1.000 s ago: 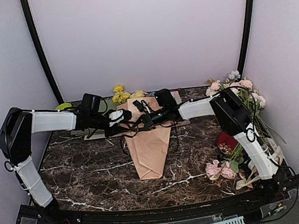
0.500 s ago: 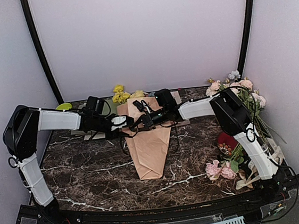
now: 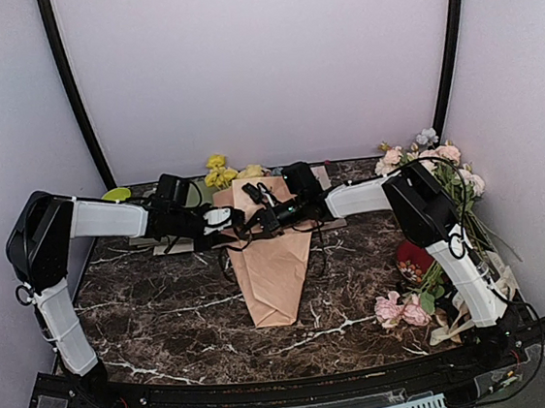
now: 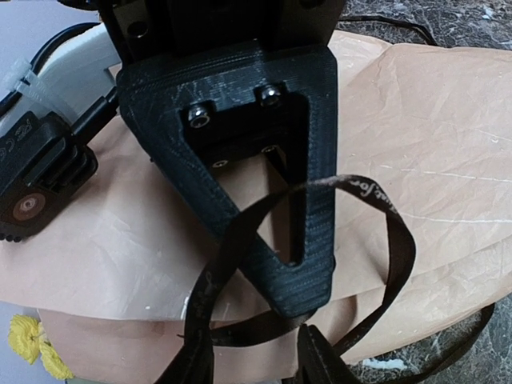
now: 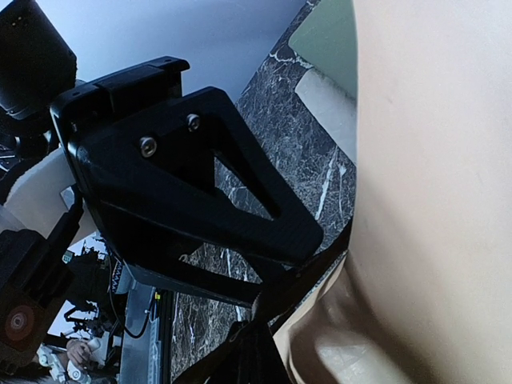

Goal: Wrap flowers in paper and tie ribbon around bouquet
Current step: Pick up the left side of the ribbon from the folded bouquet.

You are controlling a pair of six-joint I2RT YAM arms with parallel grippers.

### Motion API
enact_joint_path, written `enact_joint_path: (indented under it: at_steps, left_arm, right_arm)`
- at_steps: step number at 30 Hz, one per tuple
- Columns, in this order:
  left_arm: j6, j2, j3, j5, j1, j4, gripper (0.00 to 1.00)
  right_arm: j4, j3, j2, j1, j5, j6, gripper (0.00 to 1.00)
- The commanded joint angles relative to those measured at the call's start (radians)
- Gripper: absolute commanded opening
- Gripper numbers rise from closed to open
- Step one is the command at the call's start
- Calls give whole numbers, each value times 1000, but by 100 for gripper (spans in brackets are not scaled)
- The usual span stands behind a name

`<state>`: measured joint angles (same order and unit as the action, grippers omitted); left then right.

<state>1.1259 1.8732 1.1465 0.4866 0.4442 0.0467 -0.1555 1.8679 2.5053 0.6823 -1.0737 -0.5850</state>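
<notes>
Both sets of jaws meet over the bouquet (image 3: 275, 262), a peach paper cone lying mid-surface (image 3: 158, 318) with yellow flowers (image 3: 218, 171) poking out of its wide far end. The right jaws are pinched tight on the thin dark ribbon (image 4: 398, 240). It loops around one finger (image 4: 240, 136) of the left jaws; whether they grip it I cannot tell.
</notes>
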Motion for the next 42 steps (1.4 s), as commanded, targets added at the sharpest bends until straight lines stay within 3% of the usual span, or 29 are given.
enact_joint_path:
  at_steps: [1, 7, 14, 19, 24, 30, 42]
  left_arm:
    - [0, -4, 41, -24, 1, 5, 34]
    - [5, 2, 49, -7, 13, -10, 24]
    - [10, 31, 65, -24, 25, -54, 22]
    - [-2, 27, 61, -36, 30, -54, 0]
    - [-38, 3, 36, -69, 31, -32, 0]
    - [-88, -27, -6, -70, 30, -54, 0]
    - [-130, -63, -35, -77, 30, -50, 0]
  right_arm:
    - [1, 19, -16, 5, -6, 9, 0]
    - [1, 23, -15, 5, -5, 7, 0]
    - [3, 19, -19, 4, -3, 11, 0]
    - [5, 19, -18, 3, -4, 11, 0]
    - [-7, 8, -38, -9, 13, -4, 0]
    - [-151, -67, -92, -49, 49, -129, 5]
    - [44, -51, -132, -55, 177, -34, 16]
